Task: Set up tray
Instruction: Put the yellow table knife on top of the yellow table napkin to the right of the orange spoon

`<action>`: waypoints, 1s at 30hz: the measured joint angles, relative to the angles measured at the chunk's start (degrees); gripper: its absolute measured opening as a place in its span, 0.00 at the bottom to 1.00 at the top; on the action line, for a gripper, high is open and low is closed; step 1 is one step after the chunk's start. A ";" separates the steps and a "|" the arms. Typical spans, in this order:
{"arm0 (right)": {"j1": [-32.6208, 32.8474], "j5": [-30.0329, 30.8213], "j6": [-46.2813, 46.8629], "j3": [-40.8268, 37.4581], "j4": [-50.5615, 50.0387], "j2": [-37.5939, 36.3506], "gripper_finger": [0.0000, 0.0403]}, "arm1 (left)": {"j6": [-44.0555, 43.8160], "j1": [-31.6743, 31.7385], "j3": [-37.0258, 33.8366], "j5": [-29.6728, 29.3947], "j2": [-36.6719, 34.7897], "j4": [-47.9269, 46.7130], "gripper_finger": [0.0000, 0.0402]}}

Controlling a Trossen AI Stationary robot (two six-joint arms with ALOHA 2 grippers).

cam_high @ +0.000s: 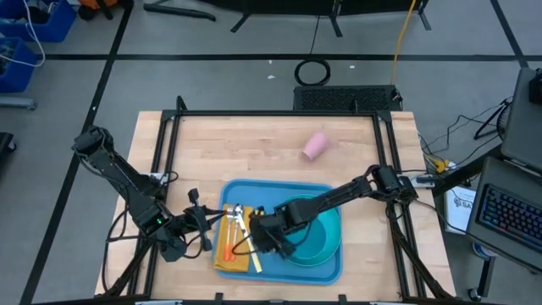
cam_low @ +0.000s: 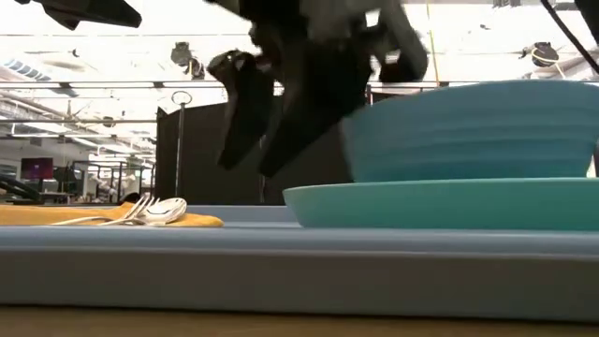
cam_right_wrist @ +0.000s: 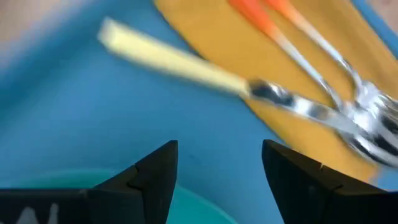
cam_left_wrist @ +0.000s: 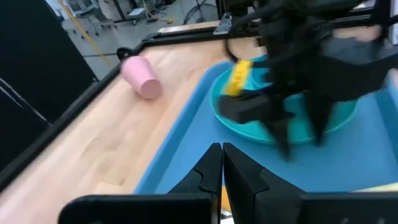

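The light-blue tray (cam_high: 326, 265) lies at the table's near middle. On its left part lies a yellow-orange napkin (cam_high: 230, 258) with a fork and spoon (cam_low: 150, 210), orange-handled utensils (cam_right_wrist: 292, 25) and a yellow-handled one (cam_right_wrist: 165, 57). A turquoise bowl (cam_low: 477, 131) stands on a turquoise plate (cam_low: 440, 201) on the tray's right part. My right gripper (cam_right_wrist: 217, 163) hovers open over the tray between plate and napkin, holding nothing. My left gripper (cam_left_wrist: 222, 158) is shut at the tray's left edge, above the napkin.
A pink cup (cam_high: 315, 145) lies on its side on the bare wood beyond the tray. A black frame (cam_high: 271, 113) runs along the table's far, left and right sides. Open wood lies between the tray and the far edge.
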 joint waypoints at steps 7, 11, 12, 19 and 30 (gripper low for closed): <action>0.37 6.00 -17.79 0.01 1.05 0.99 0.55 | -1.43 -0.43 0.00 0.96 0.00 -0.13 0.05; 0.04 9.11 -21.31 0.03 2.07 0.98 0.52 | -2.88 -0.93 0.00 1.78 0.00 -0.09 0.05; 0.00 9.39 -22.63 0.03 2.25 0.99 0.51 | -2.94 -1.10 0.00 2.07 0.00 -0.10 0.05; -0.05 9.38 -30.58 0.08 5.49 1.89 0.48 | -5.43 -1.53 0.00 3.22 0.00 -0.09 0.05; 1.50 9.61 -37.32 0.03 6.87 3.90 0.48 | -10.74 -2.63 0.00 5.42 0.00 0.13 0.05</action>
